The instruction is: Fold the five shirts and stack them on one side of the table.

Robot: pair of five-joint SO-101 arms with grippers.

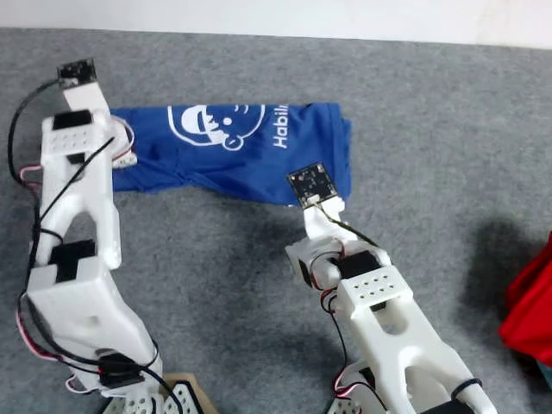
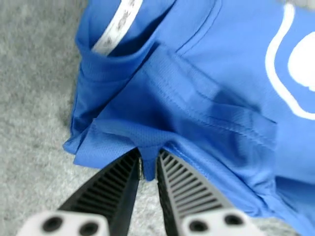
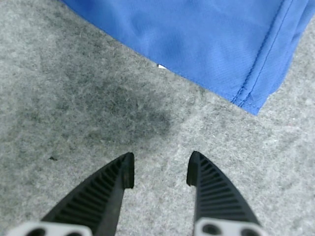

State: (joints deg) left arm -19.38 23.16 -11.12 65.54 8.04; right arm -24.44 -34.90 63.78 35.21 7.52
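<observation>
Left gripper [image 2: 148, 158] pinching blue shirt [image 2: 211, 88] edge; right gripper [image 3: 161, 163] spread above grey table [image 3: 74, 98], beside hem.

A blue shirt [image 1: 233, 164] with white print lies folded lengthwise on the grey table [image 1: 431, 129], a red garment [image 1: 530, 306] bunched well apart.

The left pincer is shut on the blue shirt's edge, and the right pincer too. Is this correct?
No. The right pincer is open over the grey table, off the blue shirt, as the right wrist view shows. The left pincer is shut on it.
</observation>
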